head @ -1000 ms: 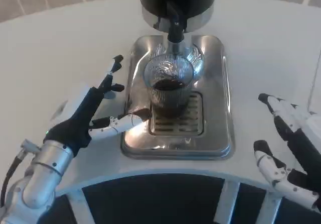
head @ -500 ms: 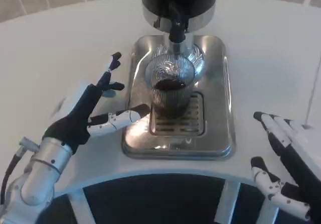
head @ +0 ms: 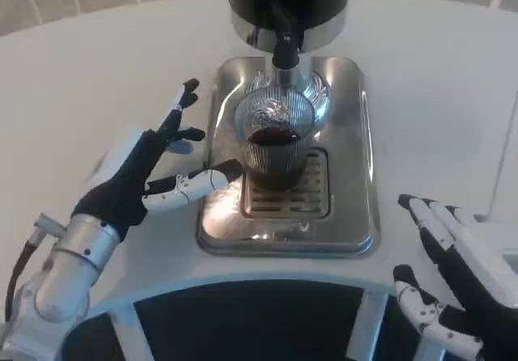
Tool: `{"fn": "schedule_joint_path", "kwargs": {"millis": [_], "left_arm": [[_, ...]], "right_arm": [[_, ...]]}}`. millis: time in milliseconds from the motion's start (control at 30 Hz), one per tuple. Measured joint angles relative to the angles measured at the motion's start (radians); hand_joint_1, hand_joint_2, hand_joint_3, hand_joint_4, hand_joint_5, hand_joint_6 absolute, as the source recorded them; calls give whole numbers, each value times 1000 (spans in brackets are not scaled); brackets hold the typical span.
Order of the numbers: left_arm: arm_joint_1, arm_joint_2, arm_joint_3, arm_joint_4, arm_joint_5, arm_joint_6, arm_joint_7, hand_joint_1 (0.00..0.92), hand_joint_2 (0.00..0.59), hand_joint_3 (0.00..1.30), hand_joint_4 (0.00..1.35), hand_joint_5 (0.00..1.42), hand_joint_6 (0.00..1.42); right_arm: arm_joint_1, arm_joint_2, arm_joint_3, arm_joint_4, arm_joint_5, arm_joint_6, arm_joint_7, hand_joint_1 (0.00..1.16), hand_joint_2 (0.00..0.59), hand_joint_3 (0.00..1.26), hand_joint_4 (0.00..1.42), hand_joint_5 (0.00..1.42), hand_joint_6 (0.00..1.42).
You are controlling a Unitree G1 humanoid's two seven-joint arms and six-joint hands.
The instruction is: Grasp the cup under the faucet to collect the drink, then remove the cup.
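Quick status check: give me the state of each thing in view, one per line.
cup: upright on the drip tray under the faucet, holding dark drink
faucet: directly above the cup
left hand: open, beside the cup
right hand: open, away from the tray

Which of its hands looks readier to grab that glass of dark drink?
The left hand, probably. It is open right beside the cup, one fingertip reaching over the drip tray edge toward the glass. The right hand sits low near the table's edge, well away from it.

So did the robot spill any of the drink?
No spill stands out. The dark drink sits inside the cup, upright on the metal tray under the faucet. Both hands, left and right, are open.
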Motion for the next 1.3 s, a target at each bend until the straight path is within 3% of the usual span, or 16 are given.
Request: {"fn": "schedule_joint_path", "kwargs": {"millis": [300, 667, 1300], "left_arm": [[-64, -28, -2, 77, 2, -45, 23, 381, 82, 0, 0, 315, 332], [-79, -32, -3, 142, 3, -115, 60, 383, 83, 0, 63, 383, 349], [-107, -32, 12, 199, -39, -186, -73, 401, 71, 0, 86, 377, 350]], "right_arm": [[-6, 13, 8, 22, 1, 0, -6, 120, 577, 0, 0, 0, 0], [-16, 22, 12, 25, -6, 17, -14, 130, 582, 0, 0, 0, 0], [-75, 46, 54, 59, -39, 47, 6, 146, 582, 0, 0, 0, 0]]}}
